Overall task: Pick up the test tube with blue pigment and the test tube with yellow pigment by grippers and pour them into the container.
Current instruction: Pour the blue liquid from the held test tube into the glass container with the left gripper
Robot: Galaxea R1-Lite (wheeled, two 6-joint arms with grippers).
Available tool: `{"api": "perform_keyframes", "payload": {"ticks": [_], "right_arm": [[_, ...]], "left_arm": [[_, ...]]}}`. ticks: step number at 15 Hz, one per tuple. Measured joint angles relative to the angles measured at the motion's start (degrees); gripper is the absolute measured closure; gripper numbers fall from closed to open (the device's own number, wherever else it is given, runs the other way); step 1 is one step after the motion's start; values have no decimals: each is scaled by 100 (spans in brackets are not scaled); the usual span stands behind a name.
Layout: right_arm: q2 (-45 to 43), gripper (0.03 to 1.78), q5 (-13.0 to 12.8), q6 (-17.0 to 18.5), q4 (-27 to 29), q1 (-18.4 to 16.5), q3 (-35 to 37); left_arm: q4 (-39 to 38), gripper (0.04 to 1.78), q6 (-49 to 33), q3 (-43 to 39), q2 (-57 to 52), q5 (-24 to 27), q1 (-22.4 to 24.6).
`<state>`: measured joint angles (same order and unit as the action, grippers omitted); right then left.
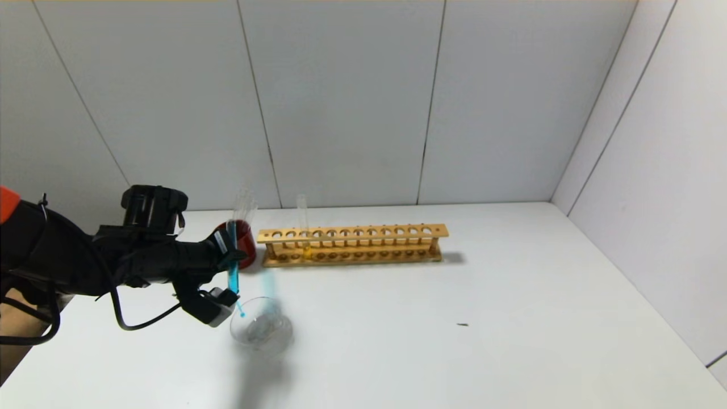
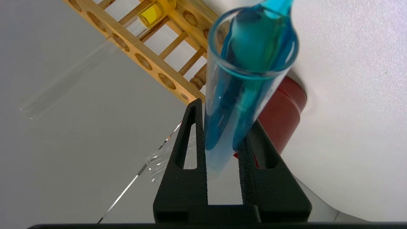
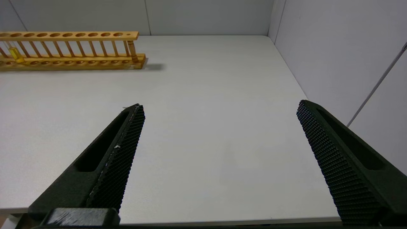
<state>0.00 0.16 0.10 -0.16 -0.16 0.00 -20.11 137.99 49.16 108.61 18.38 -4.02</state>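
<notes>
My left gripper (image 1: 229,254) is shut on the test tube with blue pigment (image 1: 232,271), which is tipped mouth-down just above the container's near-left rim. A thin blue stream (image 1: 241,309) runs from the mouth into the container (image 1: 261,328), a clear glass dish. In the left wrist view the fingers (image 2: 194,140) clamp the blue tube (image 2: 244,76). The test tube with yellow pigment (image 1: 306,241) stands upright in the wooden rack (image 1: 363,232); it also shows in the left wrist view (image 2: 152,13) and the right wrist view (image 3: 15,54). My right gripper (image 3: 219,106) is open and empty over bare table.
A dark red cup (image 1: 245,241) with colourless tubes (image 1: 245,203) stands just left of the rack, behind my left gripper. A small dark speck (image 1: 463,324) lies on the table to the right. Grey walls close the back and the right side.
</notes>
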Motion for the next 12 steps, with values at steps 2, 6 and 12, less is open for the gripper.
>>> {"api": "perform_keyframes", "payload": {"ticks": [2, 6, 12], "right_arm": [[0, 6, 0, -2, 0, 0, 0], [0, 6, 0, -2, 0, -2, 0], [0, 6, 0, 0, 0, -2, 0]], "left_arm": [[-11, 149, 2, 0, 21, -48, -60], [-30, 149, 13, 56, 93, -74, -123], [-107, 149, 52, 128, 158, -50, -221]]}}
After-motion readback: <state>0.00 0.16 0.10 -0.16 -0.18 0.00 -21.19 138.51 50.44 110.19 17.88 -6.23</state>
